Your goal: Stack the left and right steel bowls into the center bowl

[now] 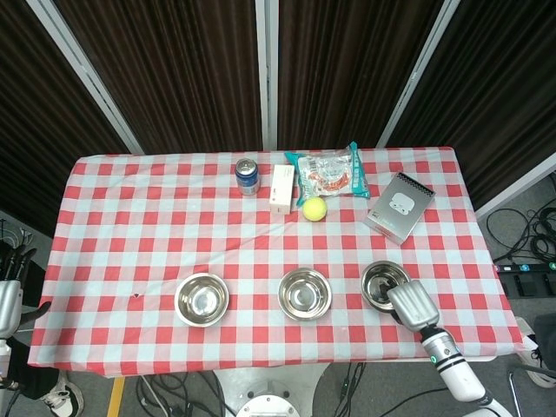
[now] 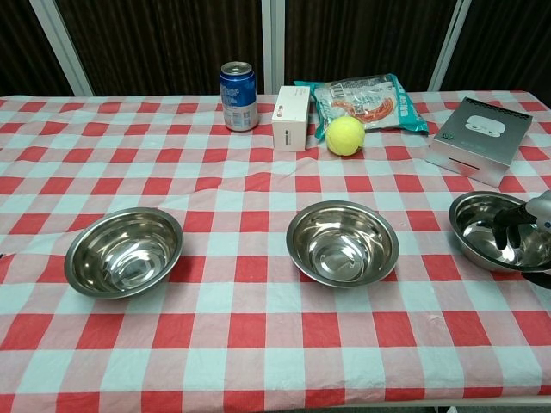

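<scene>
Behind the bowls, soda can (image 2: 238, 95), white box (image 2: 291, 118), tennis ball (image 2: 344, 135), right hand (image 1: 408, 303) gripping right bowl (image 2: 491, 231) rim.

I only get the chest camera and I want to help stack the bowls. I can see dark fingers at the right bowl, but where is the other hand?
Observer: In the head view, the left hand is off the left edge of the table, holding nothing.
Operator: Is it close to the left bowl?
Observer: No. The left bowl sits well in from that edge, apart from the hand.
Operator: How much of the right hand is on its bowl?
Observer: The head view shows the whole right hand. It lies over the near right rim of the right bowl, and its wrist trails toward the table's front edge.
</scene>
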You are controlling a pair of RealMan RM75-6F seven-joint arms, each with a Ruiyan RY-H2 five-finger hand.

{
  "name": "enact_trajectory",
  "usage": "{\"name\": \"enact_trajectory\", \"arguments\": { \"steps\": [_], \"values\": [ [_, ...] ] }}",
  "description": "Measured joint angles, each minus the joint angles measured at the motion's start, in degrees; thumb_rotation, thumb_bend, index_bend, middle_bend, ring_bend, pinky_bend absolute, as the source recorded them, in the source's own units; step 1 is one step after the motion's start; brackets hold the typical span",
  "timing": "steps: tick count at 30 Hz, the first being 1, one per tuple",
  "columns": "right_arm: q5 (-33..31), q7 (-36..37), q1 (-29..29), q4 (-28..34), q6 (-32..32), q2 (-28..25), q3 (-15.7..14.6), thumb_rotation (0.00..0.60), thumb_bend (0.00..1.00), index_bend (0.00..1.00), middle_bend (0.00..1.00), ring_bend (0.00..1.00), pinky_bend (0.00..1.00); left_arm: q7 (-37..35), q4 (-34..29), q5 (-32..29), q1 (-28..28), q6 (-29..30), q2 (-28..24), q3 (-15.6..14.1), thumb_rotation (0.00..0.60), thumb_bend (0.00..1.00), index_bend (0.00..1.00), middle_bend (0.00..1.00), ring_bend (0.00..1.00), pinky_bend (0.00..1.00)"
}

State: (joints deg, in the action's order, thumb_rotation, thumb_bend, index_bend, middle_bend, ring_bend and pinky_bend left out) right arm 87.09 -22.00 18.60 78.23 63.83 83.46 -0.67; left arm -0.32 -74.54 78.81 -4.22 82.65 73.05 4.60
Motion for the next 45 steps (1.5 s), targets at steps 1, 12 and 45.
{"name": "enact_trajectory", "arguments": {
  "steps": [1, 12, 45],
  "values": [
    [-0.1, 0.0, 0.1, -0.3, -0.1, 0.2, 0.0, 0.600, 0.28, 0.49, 0.48, 0.82, 0.78, -0.1, 0.1, 0.0, 0.0, -0.1, 0.0, 0.0, 0.600, 0.16, 0.16, 0.15, 0.07, 0.18],
    [-1.6, -0.5, 0.8, -1.8, -1.2, 1.6, 0.0, 0.600, 0.34, 0.59, 0.54, 0.83, 0.78, -1.0, 0.7, -0.2, 0.0, -0.6, 0.2, 0.1, 0.600, 0.16, 0.16, 0.15, 0.07, 0.19],
    [0.6, -3.2, 2.9, 5.5, 2.2, -0.6, 1.0, 0.600, 0.36, 0.64, 0.58, 0.85, 0.80, -2.2, 1.4, -0.5, -0.1, -1.6, 0.5, 0.2, 0.600, 0.16, 0.16, 0.15, 0.07, 0.19]
  ]
}}
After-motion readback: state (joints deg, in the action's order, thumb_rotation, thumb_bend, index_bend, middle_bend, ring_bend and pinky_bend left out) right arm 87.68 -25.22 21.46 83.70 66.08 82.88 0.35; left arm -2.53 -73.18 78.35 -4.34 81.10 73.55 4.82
